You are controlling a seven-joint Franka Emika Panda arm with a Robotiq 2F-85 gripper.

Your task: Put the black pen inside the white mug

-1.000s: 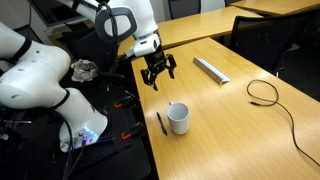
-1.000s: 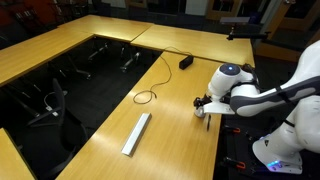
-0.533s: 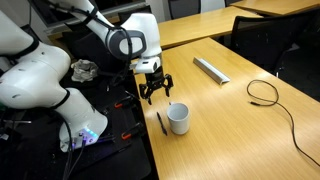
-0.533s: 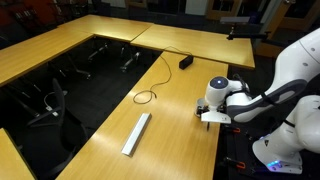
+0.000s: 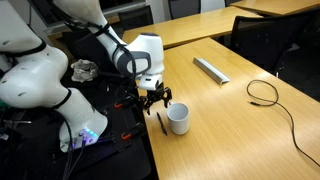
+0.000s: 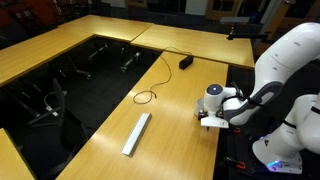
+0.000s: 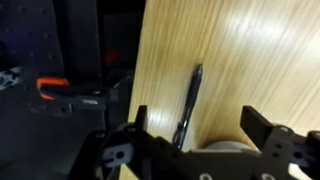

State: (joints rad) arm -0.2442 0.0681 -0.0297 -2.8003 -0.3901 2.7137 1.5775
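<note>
Black pen (image 7: 188, 103) lies on my wooden counter (image 7: 250, 50) beside the white mug (image 5: 178, 119); pincer (image 5: 156, 100) hangs spread over it.

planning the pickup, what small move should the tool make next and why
Probably lower straight down: the open tool hangs above the black pen, which lies flat between its spread jaws in the wrist view, close beside the white mug.
</note>
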